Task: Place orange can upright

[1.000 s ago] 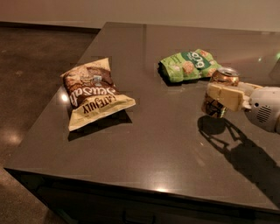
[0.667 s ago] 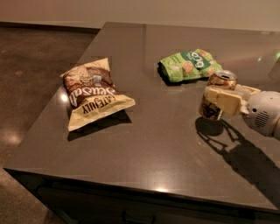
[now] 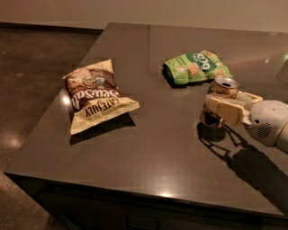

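A polished dark floor (image 3: 27, 90) lies at nine o'clock and a pale wall (image 3: 180, 11) at twelve. The glossy dark table (image 3: 153, 152) fills the rest. A brown-and-cream snack bag (image 3: 96, 95) sits on it at ten o'clock, and a green bag (image 3: 196, 67) at one. At three o'clock my gripper (image 3: 216, 108) is clamped around the orange can (image 3: 223, 86). The can is roughly upright with its silver top up, and its base is a little above the tabletop.

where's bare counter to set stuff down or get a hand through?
Widest bare patch: middle of the table, between the brown chip bag and the orange can, down to the front edge. Also bare behind the green bag. Crowded at right: the gripper grips the can, green bag just behind.
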